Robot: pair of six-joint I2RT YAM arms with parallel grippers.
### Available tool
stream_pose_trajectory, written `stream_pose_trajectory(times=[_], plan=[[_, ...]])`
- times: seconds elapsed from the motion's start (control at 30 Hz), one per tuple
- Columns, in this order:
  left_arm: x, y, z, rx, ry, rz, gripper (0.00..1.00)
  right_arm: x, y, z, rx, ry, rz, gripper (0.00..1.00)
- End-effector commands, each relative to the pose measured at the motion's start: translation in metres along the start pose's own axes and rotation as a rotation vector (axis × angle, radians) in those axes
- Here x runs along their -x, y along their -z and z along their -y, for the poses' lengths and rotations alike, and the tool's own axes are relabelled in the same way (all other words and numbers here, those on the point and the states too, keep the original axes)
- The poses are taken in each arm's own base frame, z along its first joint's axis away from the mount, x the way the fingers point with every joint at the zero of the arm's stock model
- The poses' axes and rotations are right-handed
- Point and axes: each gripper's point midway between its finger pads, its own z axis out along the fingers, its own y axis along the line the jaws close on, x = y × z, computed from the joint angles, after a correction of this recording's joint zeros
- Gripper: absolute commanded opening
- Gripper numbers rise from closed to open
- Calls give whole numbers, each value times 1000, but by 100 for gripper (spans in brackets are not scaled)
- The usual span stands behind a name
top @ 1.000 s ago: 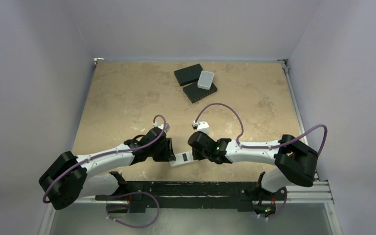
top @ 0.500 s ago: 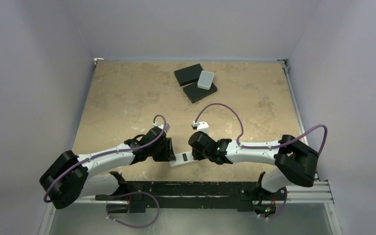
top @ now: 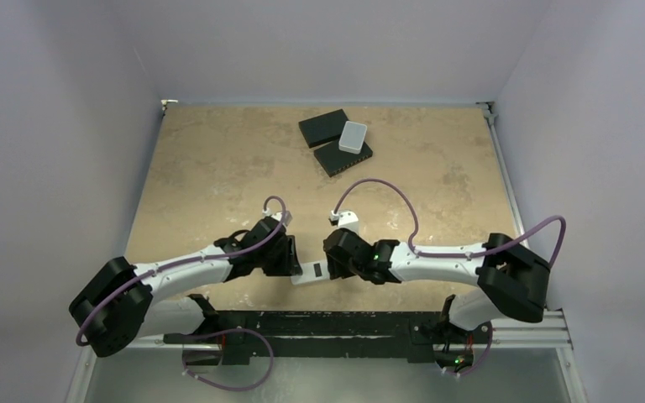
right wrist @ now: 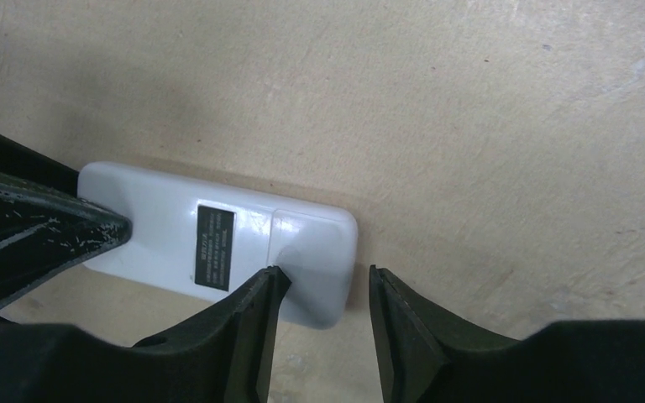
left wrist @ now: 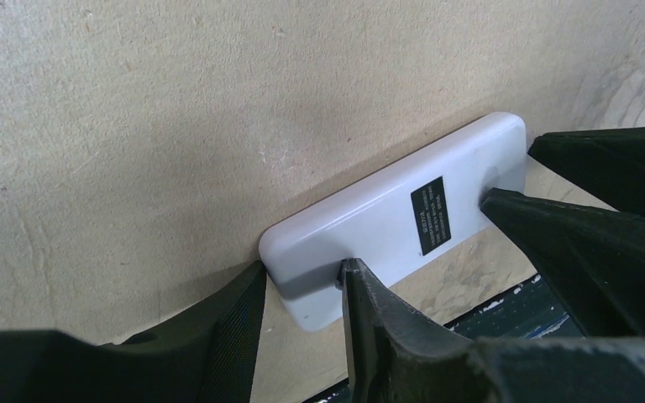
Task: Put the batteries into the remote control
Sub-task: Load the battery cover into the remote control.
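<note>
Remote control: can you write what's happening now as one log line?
remote control: back up on table | left gripper: closed on one end | right gripper: open, straddling other end

Remote control (top: 312, 272) — between both arms.

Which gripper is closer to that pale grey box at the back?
Right. The right gripper sits closer below the pale grey box; the left gripper lies farther left.
</note>
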Motion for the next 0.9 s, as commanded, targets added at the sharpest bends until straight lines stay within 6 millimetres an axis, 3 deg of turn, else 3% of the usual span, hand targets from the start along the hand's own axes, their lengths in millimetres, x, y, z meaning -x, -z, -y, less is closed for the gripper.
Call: stream_pose_trajectory(times=[0.0, 0.23, 0.47, 0.73, 0.87], plan=[[7, -6, 3, 5, -20, 23, 36, 17, 18, 7, -44, 5, 48, 52], [12, -12, 6, 12, -41, 16, 37, 36, 42, 17, -69, 5, 119, 59], [23, -20, 25, -31, -70, 6, 37, 43, 64, 24, -40, 2, 164, 66], [48, -37, 62, -97, -126, 2, 37, 35, 78, 19, 52, 35, 141, 71], [58, -48, 80, -126, -156, -7, 37, 23, 77, 11, 116, 69, 95, 79]])
